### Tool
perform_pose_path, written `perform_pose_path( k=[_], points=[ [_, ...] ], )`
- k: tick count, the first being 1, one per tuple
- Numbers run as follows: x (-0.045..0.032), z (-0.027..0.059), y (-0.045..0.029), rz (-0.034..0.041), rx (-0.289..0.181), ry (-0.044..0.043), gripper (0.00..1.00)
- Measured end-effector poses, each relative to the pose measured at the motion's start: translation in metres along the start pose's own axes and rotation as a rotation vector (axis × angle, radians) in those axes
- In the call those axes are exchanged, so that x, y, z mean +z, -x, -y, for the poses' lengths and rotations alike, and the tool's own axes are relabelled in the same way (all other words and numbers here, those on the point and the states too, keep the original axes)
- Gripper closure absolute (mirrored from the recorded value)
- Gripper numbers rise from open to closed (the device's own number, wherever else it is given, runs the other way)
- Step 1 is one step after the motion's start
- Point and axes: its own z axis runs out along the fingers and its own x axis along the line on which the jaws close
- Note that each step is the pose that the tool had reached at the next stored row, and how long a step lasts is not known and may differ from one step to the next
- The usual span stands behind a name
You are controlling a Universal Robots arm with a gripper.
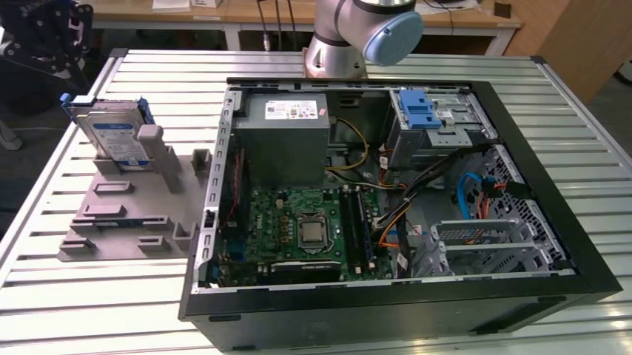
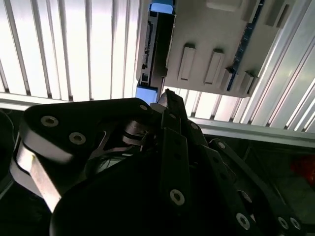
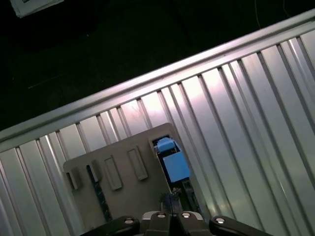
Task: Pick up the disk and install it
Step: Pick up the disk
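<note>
A slatted aluminium table (image 1: 553, 96) was seen in the exterior view, and most of it was taken up by an open black computer case (image 1: 395, 318) laid on its side. Behind the case, the base of the robot arm (image 1: 351, 33) was mounted on the table. Inside the case, a grey power-supply box (image 1: 281, 140) was set at the far side, with a green motherboard (image 1: 286, 229) lying nearer the camera. A metal drive cage with a blue latch (image 1: 434, 118) was fitted in the far corner at the exterior view's right. At the exterior view's left, just beside the case, a grey moulded fixture (image 1: 129, 214) was laid on the table. The disk (image 1: 114, 133) was held upright on its edge in a slot of that fixture, with its blue carrier rails turned upward. In the second wrist view the disk (image 2: 155, 44) was seen edge-on against the fixture (image 2: 216, 39). The dark gripper (image 2: 166, 98) was poised just above the disk's blue end, and no contact could be made out. The gripper was closed. On the motherboard, the square processor socket (image 1: 312, 231) was left uncovered.
</note>
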Motion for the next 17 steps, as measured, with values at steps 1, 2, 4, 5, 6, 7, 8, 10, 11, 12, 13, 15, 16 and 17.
perform_pose_path(
  k=[1,2,4,5,6,7,8,10,11,12,13,15,16,17],
  points=[
    [0.0001,0.0000,0.0000,-0.0003,-0.013,-0.0004,0.89],
    [0.0002,0.0000,0.0000,-0.0007,-0.026,-0.0006,0.89],
    [0.0004,0.0000,0.0000,-0.0014,-0.050,-0.0009,0.89],
    [0.0005,0.0000,0.0000,-0.0017,-0.061,-0.0009,0.89],
    [0.0007,0.0000,0.0000,-0.0021,-0.071,-0.0009,0.89],
    [0.0010,0.0000,0.0000,-0.0025,-0.084,-0.0010,0.89],
    [0.0012,0.0000,0.0000,-0.0029,-0.097,-0.0009,0.89],
    [0.0018,0.0000,0.0000,-0.0039,-0.123,-0.0008,0.89],
    [0.0021,-0.0002,-0.0001,-0.0043,-0.133,-0.0008,0.89],
    [0.0023,-0.0009,-0.0004,-0.0046,-0.140,-0.0007,0.89],
    [0.0027,-0.0024,-0.0010,-0.0047,-0.143,-0.0006,0.89],
    [0.0038,-0.0063,-0.0023,-0.0048,-0.146,-0.0007,0.89],
    [0.0043,-0.0078,-0.0024,-0.0049,-0.148,-0.0008,0.89],
    [0.0051,-0.0091,-0.0019,-0.0047,-0.149,-0.0011,0.89]
  ],
)
